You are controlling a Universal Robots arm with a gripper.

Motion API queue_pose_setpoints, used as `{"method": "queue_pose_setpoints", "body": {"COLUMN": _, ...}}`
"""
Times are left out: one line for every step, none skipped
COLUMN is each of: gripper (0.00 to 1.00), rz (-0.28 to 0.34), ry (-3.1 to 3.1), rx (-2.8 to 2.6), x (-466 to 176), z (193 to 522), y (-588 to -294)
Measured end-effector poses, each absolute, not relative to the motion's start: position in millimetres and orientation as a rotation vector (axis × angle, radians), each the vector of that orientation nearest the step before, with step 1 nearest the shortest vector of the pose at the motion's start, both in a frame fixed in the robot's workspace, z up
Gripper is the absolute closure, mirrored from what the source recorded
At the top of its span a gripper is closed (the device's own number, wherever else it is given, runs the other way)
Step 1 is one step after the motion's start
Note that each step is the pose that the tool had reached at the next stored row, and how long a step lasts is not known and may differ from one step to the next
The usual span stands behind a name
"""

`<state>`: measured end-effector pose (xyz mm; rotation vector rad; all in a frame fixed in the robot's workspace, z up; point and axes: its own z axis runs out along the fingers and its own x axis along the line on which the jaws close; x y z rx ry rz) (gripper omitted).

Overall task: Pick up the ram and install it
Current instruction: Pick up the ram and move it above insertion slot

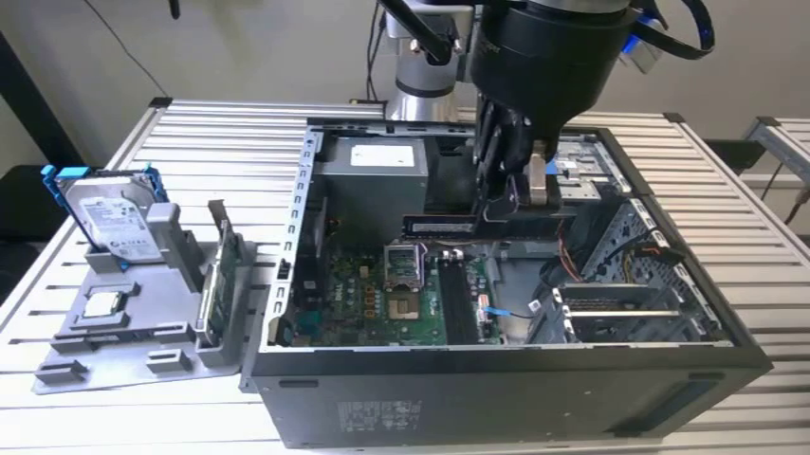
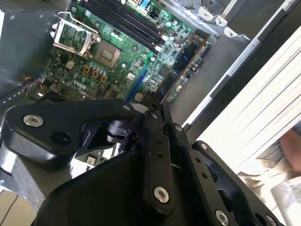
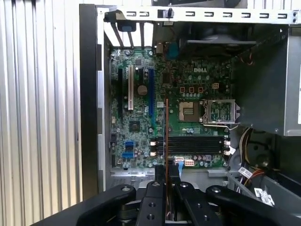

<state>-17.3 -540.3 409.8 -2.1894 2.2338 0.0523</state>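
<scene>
Since the long black slots (image 1: 458, 299) on the motherboard (image 1: 367, 308) inside the open computer case (image 1: 506, 398) look empty, the ram (image 1: 439, 226) is not in yet. It is picked up, though. Farther back, the gripper (image 1: 506, 210) hangs above the board, jaws pinching the ram near its middle.

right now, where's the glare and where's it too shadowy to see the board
Exterior view: even light, no strong glare on the motherboard. Second wrist view: the table slats wash out to white. First wrist view: the ram stands out against the lit motherboard; around the power supply it is dim.
</scene>
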Motion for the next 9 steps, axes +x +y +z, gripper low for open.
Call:
{"method": "queue_pose_setpoints", "body": {"gripper": 0.85, "rz": 0.052, "ry": 2.234, "rx": -2.189, "x": -16.2, "z": 409.8, "y": -540.1}}
{"method": "queue_pose_setpoints", "body": {"gripper": 0.85, "rz": 0.052, "ry": 2.234, "rx": -2.189, "x": -15.0, "z": 409.8, "y": -540.0}}
{"method": "queue_pose_setpoints", "body": {"gripper": 0.85, "rz": 0.052, "ry": 2.234, "rx": -2.189, "x": -14.0, "z": 409.7, "y": -539.8}}
{"method": "queue_pose_setpoints", "body": {"gripper": 0.85, "rz": 0.052, "ry": 2.234, "rx": -2.189, "x": -13.3, "z": 409.7, "y": -539.9}}
{"method": "queue_pose_setpoints", "body": {"gripper": 0.85, "rz": 0.052, "ry": 2.234, "rx": -2.189, "x": -13.1, "z": 409.8, "y": -539.9}}
{"method": "queue_pose_setpoints", "body": {"gripper": 0.85, "rz": 0.052, "ry": 2.234, "rx": -2.189, "x": -13.2, "z": 409.8, "y": -539.8}}
{"method": "queue_pose_setpoints", "body": {"gripper": 0.85, "rz": 0.052, "ry": 2.233, "rx": -2.190, "x": -13.1, "z": 409.8, "y": -539.8}}
{"method": "queue_pose_setpoints", "body": {"gripper": 0.85, "rz": 0.052, "ry": 2.233, "rx": -2.190, "x": -13.1, "z": 409.8, "y": -539.8}}
{"method": "queue_pose_setpoints", "body": {"gripper": 0.85, "rz": 0.052, "ry": 2.233, "rx": -2.190, "x": -13.1, "z": 409.8, "y": -539.8}}
